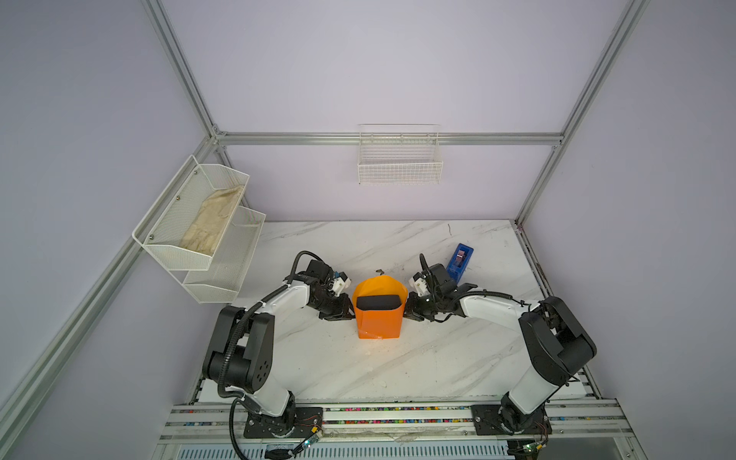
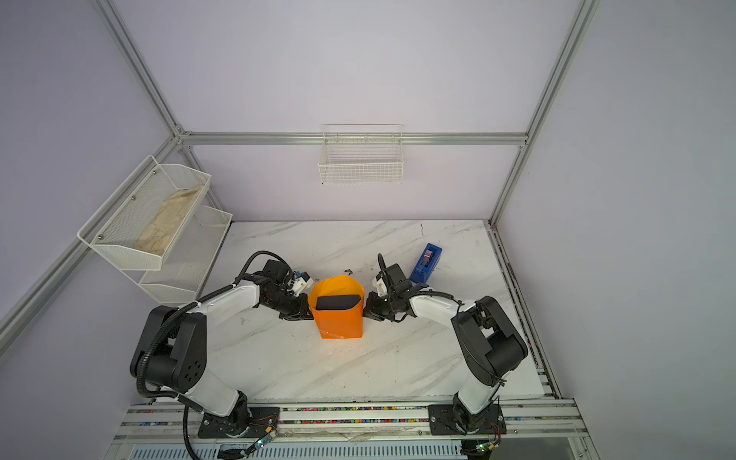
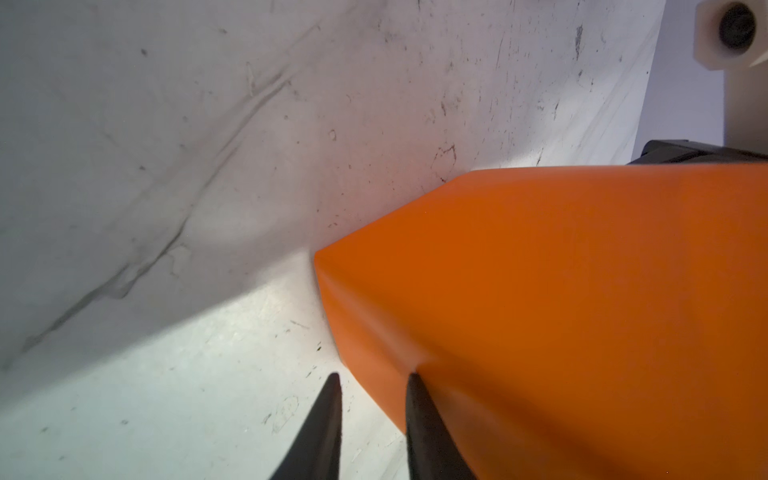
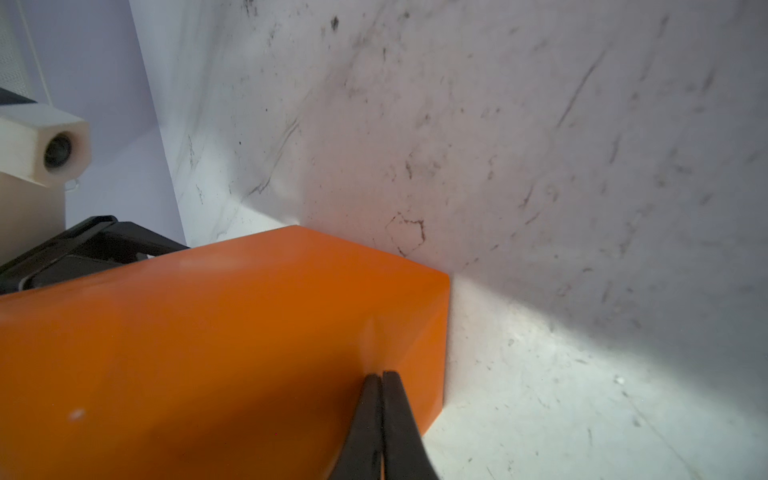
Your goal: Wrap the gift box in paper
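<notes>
You have one gift box, one paper, one tape dispenser, one cloth, one wire basket, one mesh rack, and two arms: left end effector, right end effector.

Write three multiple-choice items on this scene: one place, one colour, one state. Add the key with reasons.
1. The blue tape dispenser sits: A. in a drawer; B. on the table, right rear; C. atop an arm.
2. The paper is: A. green; B. white; C. orange.
3. The gift box top is: A. bare; B. fully wrapped; C. taped over.
Key: B, it stands on the table in both top views; C, orange in every view; A, its dark top shows between raised paper walls.
</notes>
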`<action>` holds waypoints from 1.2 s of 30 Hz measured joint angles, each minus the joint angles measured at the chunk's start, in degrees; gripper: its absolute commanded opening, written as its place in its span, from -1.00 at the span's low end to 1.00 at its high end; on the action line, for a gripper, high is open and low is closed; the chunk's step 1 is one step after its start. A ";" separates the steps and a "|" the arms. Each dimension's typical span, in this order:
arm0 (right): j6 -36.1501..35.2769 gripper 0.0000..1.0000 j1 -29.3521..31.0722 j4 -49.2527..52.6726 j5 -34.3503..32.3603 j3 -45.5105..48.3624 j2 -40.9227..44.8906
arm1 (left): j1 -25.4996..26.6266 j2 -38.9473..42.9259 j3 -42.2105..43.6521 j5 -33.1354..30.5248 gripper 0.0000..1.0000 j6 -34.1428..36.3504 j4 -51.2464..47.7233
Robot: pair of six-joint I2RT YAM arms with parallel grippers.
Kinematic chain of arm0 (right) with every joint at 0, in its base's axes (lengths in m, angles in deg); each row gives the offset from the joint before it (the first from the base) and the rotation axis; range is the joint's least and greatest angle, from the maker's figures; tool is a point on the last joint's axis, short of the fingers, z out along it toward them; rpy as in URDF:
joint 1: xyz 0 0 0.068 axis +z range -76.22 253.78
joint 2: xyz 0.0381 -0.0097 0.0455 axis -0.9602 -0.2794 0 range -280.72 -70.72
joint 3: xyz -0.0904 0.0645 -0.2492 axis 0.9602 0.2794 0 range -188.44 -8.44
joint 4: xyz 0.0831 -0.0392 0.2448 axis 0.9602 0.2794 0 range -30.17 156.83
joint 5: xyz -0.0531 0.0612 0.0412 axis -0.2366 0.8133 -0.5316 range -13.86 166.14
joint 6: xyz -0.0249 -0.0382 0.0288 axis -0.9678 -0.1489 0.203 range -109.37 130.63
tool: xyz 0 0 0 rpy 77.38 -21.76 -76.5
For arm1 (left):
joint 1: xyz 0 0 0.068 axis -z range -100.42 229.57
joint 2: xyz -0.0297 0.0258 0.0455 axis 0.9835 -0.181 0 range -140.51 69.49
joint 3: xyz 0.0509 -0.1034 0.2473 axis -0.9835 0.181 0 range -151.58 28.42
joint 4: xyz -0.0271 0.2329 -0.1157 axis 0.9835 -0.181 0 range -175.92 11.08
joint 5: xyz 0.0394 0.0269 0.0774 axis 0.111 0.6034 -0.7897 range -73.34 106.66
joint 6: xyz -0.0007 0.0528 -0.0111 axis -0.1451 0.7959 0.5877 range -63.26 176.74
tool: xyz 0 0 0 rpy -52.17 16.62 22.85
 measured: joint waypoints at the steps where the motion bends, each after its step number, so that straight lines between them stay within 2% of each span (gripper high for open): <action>1: 0.00 -0.82 0.07 0.07 -0.07 0.00 0.04 | -0.20 0.70 0.00 -0.68 -0.35 -0.31 -0.11; 3: -0.15 -0.77 0.09 0.37 -0.81 0.02 0.42 | -0.48 2.08 0.00 -2.29 -0.24 -0.42 -0.39; 5: -0.81 -0.56 0.02 0.59 -2.58 0.37 1.86 | -0.68 4.22 0.00 -4.55 -0.06 -0.46 -1.14; 7: -2.08 -0.47 0.02 0.70 -4.83 1.31 4.83 | -0.81 7.15 0.13 -6.43 0.11 -0.55 -1.40; 11: -4.33 -0.17 -0.02 -0.59 -9.11 4.57 13.46 | -0.79 17.49 1.62 -8.72 0.35 -1.03 -1.70; 13: -5.57 0.02 0.04 -1.79 -10.43 7.02 17.99 | -0.48 23.19 3.21 -9.53 0.43 -2.19 -1.66; 15: -7.02 0.11 0.42 -2.78 -11.72 9.51 22.36 | 0.35 28.41 5.20 -10.56 0.47 -3.93 -1.75; 18: -9.40 0.27 2.89 -4.11 -14.23 13.11 27.93 | 3.65 36.04 8.41 -13.03 0.49 -7.30 -1.95; 22: -12.35 0.45 7.98 -7.43 -16.52 19.02 36.04 | 13.14 43.19 10.58 -19.41 0.60 -12.81 -2.64; 25: -14.05 0.65 9.99 -11.04 -17.88 23.21 40.85 | 17.73 46.01 12.68 -22.47 0.75 -17.05 -1.29; 28: -15.54 0.95 11.67 -15.54 -19.39 26.45 43.34 | 19.28 47.34 16.06 -23.96 0.93 -19.15 1.25; 29: -15.93 0.95 12.22 -17.07 -19.87 27.06 43.39 | 19.47 47.45 17.09 -24.35 1.00 -19.71 2.40; 36: -16.39 0.95 14.47 -26.23 -22.82 26.18 35.69 | 19.52 42.97 17.79 -26.05 0.99 -17.27 10.25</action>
